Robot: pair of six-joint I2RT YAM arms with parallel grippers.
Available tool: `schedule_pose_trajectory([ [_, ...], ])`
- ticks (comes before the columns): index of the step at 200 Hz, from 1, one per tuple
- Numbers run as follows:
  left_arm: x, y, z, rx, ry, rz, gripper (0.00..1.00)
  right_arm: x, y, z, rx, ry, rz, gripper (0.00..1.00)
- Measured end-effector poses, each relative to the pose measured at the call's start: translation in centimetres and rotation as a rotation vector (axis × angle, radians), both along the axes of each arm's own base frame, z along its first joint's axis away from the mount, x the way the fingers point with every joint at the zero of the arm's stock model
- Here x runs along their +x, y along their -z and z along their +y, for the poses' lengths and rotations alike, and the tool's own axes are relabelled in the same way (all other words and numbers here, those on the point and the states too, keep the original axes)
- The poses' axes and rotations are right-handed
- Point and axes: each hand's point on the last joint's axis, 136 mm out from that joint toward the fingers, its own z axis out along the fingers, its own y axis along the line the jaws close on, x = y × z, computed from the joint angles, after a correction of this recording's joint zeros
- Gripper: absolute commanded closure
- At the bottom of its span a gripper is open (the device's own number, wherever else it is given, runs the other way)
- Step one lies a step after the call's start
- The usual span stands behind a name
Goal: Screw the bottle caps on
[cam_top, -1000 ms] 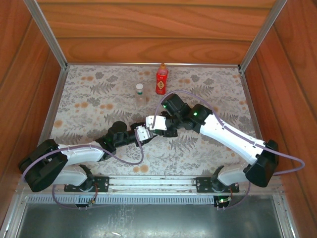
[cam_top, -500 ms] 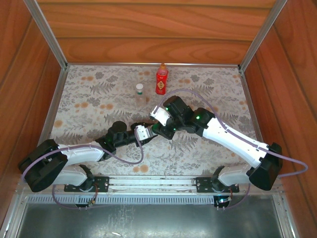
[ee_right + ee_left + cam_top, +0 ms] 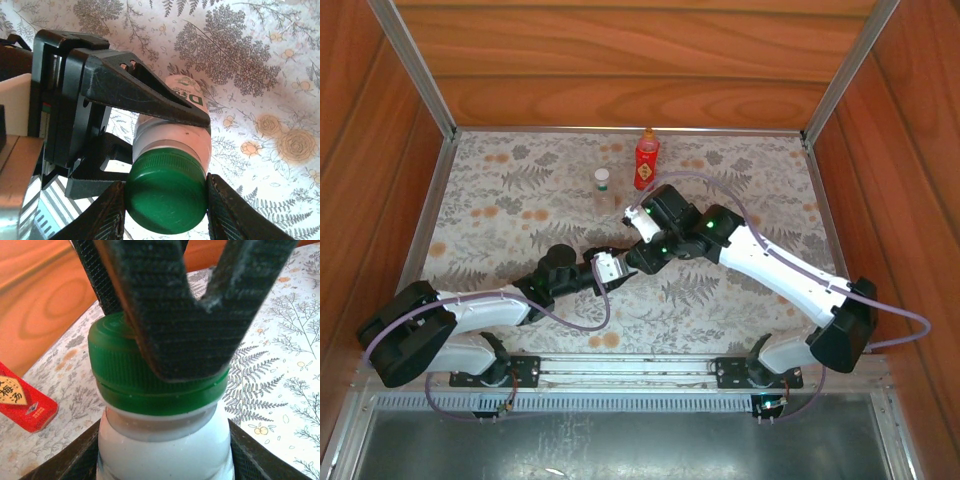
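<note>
My left gripper (image 3: pixel 165 462) is closed tight on the body of the white bottle (image 3: pixel 170 131), just under its green cap (image 3: pixel 167 196). My right gripper (image 3: pixel 166 212) is at the top of the same bottle. Its two fingers press the cap from both sides, and they are only partly closed because the cap fills the gap between them. The red bottle (image 3: pixel 646 160) and the clear bottle (image 3: pixel 604 188) stand upright beyond the white bottle, well apart from it, the clear one the nearer of the two.
</note>
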Motion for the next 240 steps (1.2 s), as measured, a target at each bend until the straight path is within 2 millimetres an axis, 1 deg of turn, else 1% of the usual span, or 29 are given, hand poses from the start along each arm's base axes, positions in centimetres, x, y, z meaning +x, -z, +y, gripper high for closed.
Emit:
schedule_pose_trajectory([
  [16,0.0,0.0,0.0,0.002,-0.003,0.000,0.48,0.0,0.0,0.0,0.000,0.001,0.000,0.64],
  [20,0.1,0.0,0.0,0.002,-0.004,0.000,0.48,0.0,-0.1,0.0,0.003,-0.006,-0.006,0.60],
  [35,0.1,-0.2,0.0,-0.005,-0.005,-0.006,0.48,-0.1,-0.4,0.0,0.020,-0.036,-0.035,0.53],
  [49,0.2,-0.7,0.0,-0.022,-0.007,-0.013,0.48,-0.2,-1.1,-0.3,0.047,-0.056,-0.076,0.42],
  [61,0.3,-0.8,0.1,-0.033,-0.008,0.002,0.48,-0.2,-2.4,-0.9,0.087,-0.071,-0.136,0.34],
  [71,0.5,-1.0,0.4,-0.049,-0.010,0.021,0.48,-0.3,-3.9,-1.6,0.136,-0.078,-0.200,0.31],
  [91,0.6,-1.5,0.7,-0.086,0.000,0.066,0.48,-0.7,-6.3,-2.5,0.251,-0.095,-0.326,0.30],
  [107,0.5,-2.0,0.6,-0.110,0.022,0.095,0.48,-1.3,-7.0,-2.8,0.332,-0.114,-0.402,0.31],
  [121,0.2,-2.4,0.3,-0.128,0.044,0.114,0.48,-1.5,-6.7,-2.6,0.381,-0.134,-0.446,0.31],
  [146,-0.3,-3.1,-0.2,-0.151,0.082,0.135,0.48,-1.7,-5.5,-1.9,0.415,-0.171,-0.463,0.31],
  [183,-0.5,-3.9,-0.5,-0.167,0.111,0.137,0.48,-1.6,-5.3,-0.4,0.474,-0.212,-0.472,0.32],
  [212,-0.6,-4.1,-0.7,-0.171,0.121,0.135,0.48,-1.2,-4.6,0.7,0.482,-0.230,-0.461,0.40],
  [240,-0.7,-4.1,-0.7,-0.171,0.125,0.136,0.47,-0.6,-4.0,1.1,0.475,-0.231,-0.459,0.55],
])
